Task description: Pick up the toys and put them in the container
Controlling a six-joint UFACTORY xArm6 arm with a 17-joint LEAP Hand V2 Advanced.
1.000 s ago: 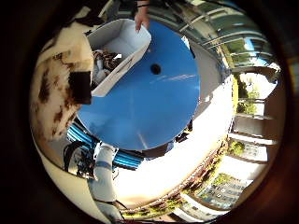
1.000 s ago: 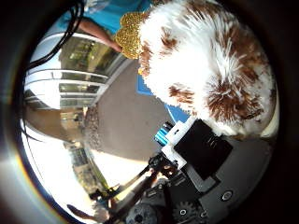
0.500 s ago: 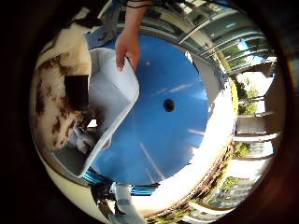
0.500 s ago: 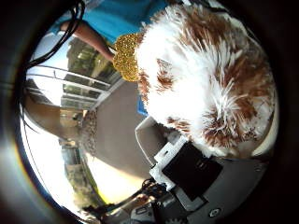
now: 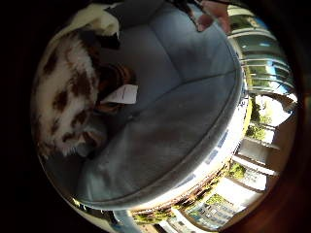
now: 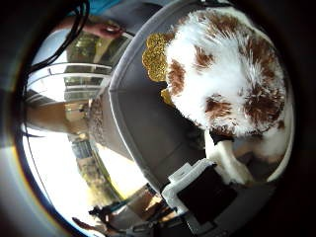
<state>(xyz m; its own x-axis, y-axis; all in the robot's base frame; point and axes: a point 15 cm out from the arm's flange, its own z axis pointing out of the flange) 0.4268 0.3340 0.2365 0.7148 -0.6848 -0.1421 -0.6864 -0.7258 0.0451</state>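
Observation:
My right hand is shut on a white and brown plush toy, which is pressed close to the palm; a white finger curls against it. A gold glittery piece sits at the plush's edge. The plush also shows in the little finger side view, low inside the grey container. Another toy, brown with a white tag, lies on the container's floor beside the plush. The thumb side view shows the container's wall around the plush.
A person's hand holds the container's rim; it also shows in the thumb side view. Beyond the rim are railings and buildings and sunlit pavement.
The container, earlier a little way off on a blue table with a person's hand at its rim, now fills the view around the plush. The blue table is out of view.

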